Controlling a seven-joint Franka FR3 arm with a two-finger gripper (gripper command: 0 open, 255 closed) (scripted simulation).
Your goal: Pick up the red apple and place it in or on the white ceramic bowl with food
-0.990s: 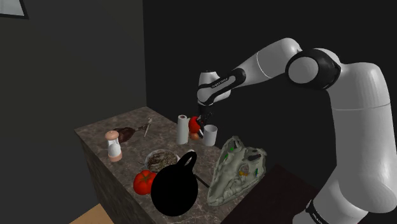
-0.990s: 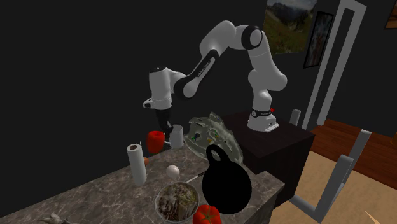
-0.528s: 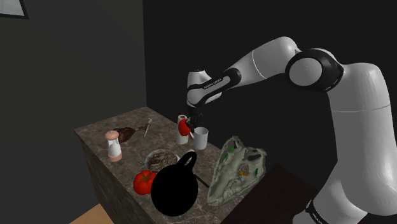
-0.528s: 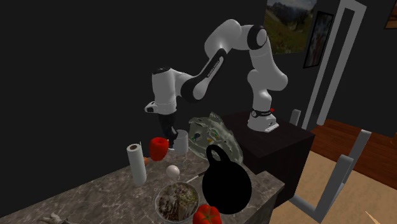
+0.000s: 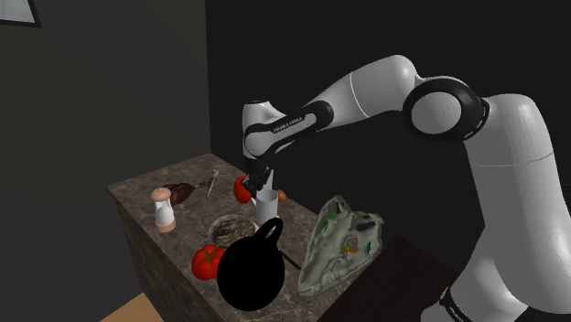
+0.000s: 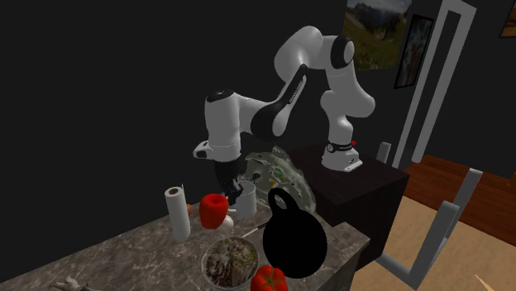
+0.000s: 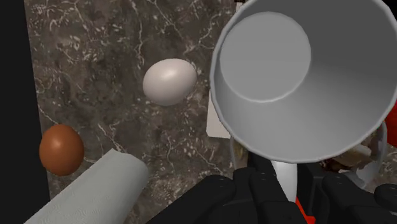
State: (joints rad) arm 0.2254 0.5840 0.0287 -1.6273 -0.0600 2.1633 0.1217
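Reaching up and to the shoulder view's left from its stand [image 6: 372, 198], the white arm [image 5: 366, 87] is bending sharply and pointing its wrist down over the counter's far side. The gripper [image 5: 259, 181] is clamping the red apple [image 5: 242, 187], holding it over the dark veined counter [image 5: 137, 192], with a white cup [image 5: 267, 207] crowding against the fingers. The white bowl with food [image 5: 220, 223] is sitting nearer the counter's front, apart from the apple and beside a black kettle [image 5: 249, 273]. A paper roll [image 6: 174, 212], a white egg [image 7: 169, 81] and a brown egg [image 7: 61, 149] are lying below the hand. Dark walls are enclosing the counter, and a wooden floor [image 6: 467, 172] is showing at the second exterior view's right.
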